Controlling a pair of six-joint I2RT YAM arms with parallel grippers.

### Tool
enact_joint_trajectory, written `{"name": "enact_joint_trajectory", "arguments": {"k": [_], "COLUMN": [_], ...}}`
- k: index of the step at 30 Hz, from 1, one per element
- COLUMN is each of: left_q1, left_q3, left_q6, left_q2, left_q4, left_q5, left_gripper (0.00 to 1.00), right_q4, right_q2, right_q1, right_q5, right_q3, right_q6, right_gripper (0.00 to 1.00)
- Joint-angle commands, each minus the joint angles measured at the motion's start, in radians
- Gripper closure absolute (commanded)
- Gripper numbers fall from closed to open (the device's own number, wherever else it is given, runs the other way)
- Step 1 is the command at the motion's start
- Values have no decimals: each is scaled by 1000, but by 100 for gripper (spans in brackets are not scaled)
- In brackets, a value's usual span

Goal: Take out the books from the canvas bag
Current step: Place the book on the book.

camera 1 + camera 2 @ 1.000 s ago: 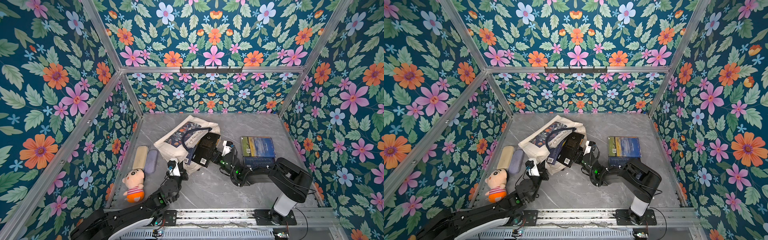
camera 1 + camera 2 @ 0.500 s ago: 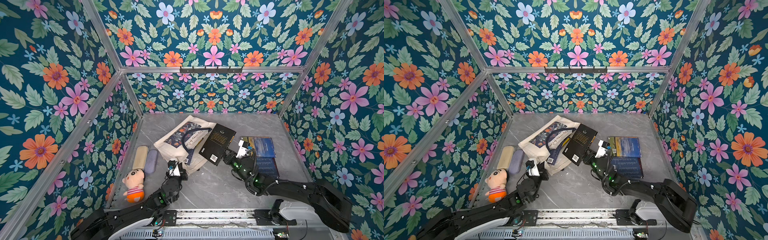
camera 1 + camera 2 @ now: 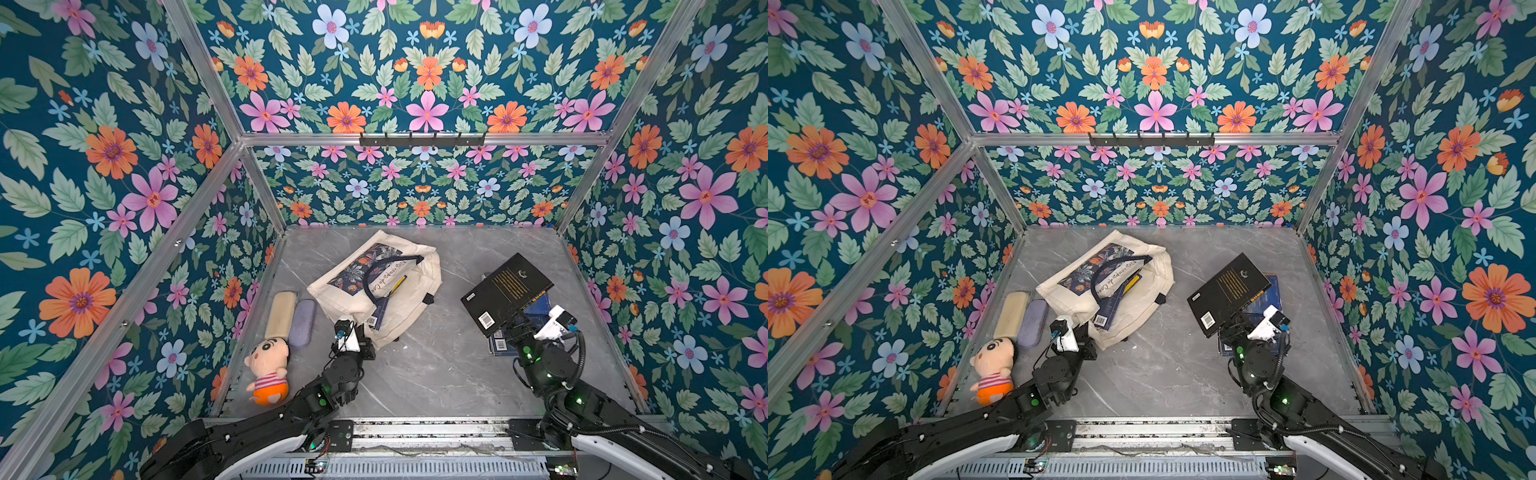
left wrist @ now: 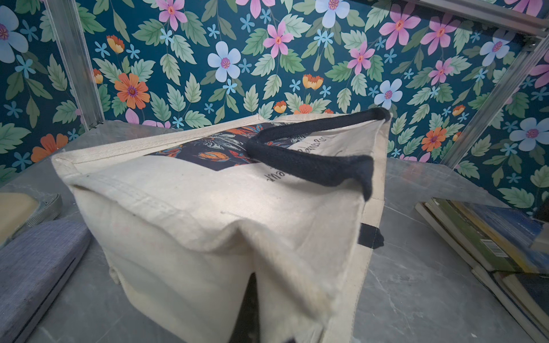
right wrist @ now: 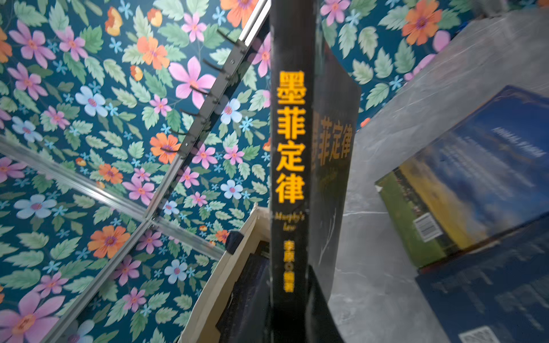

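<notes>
My right gripper (image 3: pixel 506 327) is clamped on the black book (image 3: pixel 507 289), which has yellow lettering on cover and spine and is held tilted at two o'clock over the book stack (image 3: pixel 540 309). The cream canvas bag (image 3: pixel 409 291) slumps at eleven o'clock, a dark blue book (image 3: pixel 380 309) poking from its mouth. My left gripper (image 3: pixel 358 337) is closed on the bag's near corner, one fingertip hidden by cloth.

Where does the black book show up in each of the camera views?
In a top view: black book, right of centre, lifted and tilted.
In a top view: black book again right of centre, over the blue books.
Left wrist: not clearly in it.
Right wrist: its spine, yellow lettering, runs through the middle.
Shared landmark: canvas bag, in all four.
</notes>
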Motion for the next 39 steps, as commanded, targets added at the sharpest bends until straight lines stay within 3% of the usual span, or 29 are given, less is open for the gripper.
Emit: {"name": "enact_joint_trajectory", "arguments": {"k": [1,5,16,21,34,39], "left_q1": [1,1,1,1,1,1], "left_q3": [8,8,3,5,5,6], "left_q6": [-6,-7,-11,-11,-10,-11], "left_q2": [-4,-10,-42,-34,-34,-29], "left_q4": [-15,-19,-44,-39,-44,-39], "left_q5": [-4,1,2,1,-1,1], "left_gripper": [100,100,100,100,100,100], "right_q4": [-211,-358,-436,-559,-659,-555], "right_q2": [-117,-205,-110,-89,155,134], "right_q1": [1,1,1,1,1,1], "right_q5": [133,199,267,256,207,173], "right_q3": [-15,-35,-97,-112,-76,-120], "right_q6": [68,152,393,579,912,869], "right_gripper": [100,100,100,100,100,100]}}
